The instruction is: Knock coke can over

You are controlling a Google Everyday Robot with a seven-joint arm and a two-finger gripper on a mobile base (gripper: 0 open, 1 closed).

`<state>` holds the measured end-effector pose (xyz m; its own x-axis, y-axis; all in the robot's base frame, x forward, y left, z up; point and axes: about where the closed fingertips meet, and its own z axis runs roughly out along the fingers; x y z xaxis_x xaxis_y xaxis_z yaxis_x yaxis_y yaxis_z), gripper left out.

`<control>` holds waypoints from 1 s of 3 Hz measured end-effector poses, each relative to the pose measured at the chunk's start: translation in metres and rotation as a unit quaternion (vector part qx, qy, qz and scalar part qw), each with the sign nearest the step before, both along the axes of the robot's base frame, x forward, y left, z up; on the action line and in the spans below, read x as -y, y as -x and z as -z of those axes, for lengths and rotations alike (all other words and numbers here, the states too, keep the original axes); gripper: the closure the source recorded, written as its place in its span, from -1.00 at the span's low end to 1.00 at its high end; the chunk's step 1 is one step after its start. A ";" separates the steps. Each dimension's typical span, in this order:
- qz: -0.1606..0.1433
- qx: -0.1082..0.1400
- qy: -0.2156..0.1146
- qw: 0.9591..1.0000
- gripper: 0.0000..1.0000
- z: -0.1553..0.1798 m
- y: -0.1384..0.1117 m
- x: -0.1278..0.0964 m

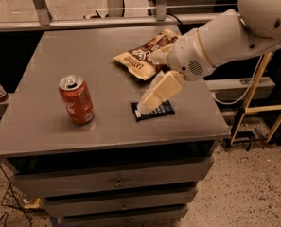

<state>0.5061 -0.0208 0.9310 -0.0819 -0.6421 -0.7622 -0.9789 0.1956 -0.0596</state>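
The coke can stands upright on the left-centre part of the grey desk, toward the front edge. Its silver top and pull tab face up, and its white script logo faces the lower right of the frame. Bare desk surface lies all around it.

The robot's white arm reaches in from the upper right corner of the frame and slopes down toward the middle. At its end the cream-coloured hand points down and to the left, right of the can and well apart from it. The hand is fully open, and it has hold of nothing. Its tip overlaps the left end of a dark blue snack bar wrapper that lies flat near the front right of the desk. Whether the two touch is unclear.

A brown-and-cream chip bag lies behind the wrapper, in the upper middle of the frame, partly covered by the arm's wrist.

Below the desk top sits a stack of grey drawers. A yellow frame stands on the speckled floor at the right edge.
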 end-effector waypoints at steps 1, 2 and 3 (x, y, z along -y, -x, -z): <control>-0.053 -0.005 -0.038 0.998 -1.00 0.026 -0.004 -0.061; -0.087 0.004 -0.081 0.993 -1.00 0.037 -0.002 -0.115; -0.107 0.012 -0.117 0.987 -1.00 0.037 -0.001 -0.149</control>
